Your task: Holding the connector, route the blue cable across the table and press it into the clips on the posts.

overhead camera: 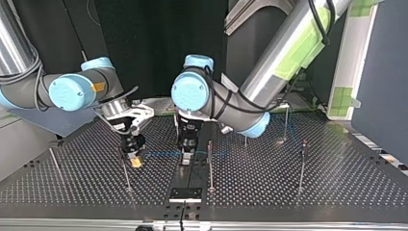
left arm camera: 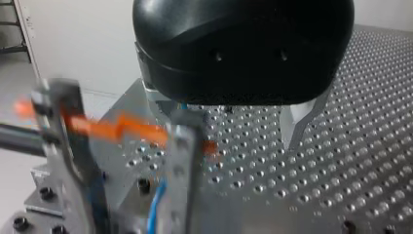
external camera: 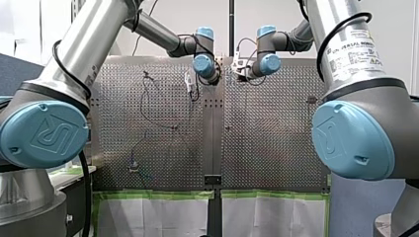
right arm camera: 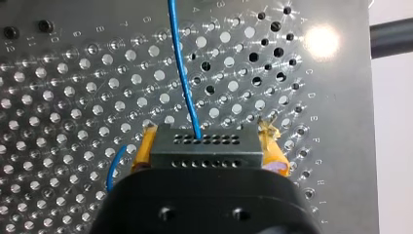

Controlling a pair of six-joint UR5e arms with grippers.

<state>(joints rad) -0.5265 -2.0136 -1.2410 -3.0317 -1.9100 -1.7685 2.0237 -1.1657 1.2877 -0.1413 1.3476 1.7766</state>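
The blue cable point(right arm camera: 181, 73) comes out of a black connector point(right arm camera: 202, 146), which the right arm's tool point(overhead camera: 136, 160) clamps between its yellow pads point(right arm camera: 272, 155), low over the counter point(overhead camera: 298, 192). In the top view the cable stretches sideways from there towards that view's right, past the left arm's tool point(overhead camera: 186, 155), whose fingers stand apart with nothing between them. A thin post point(overhead camera: 210, 163) rises just beyond, along the cable's line, so the left arm looks nearer for pressing it in.
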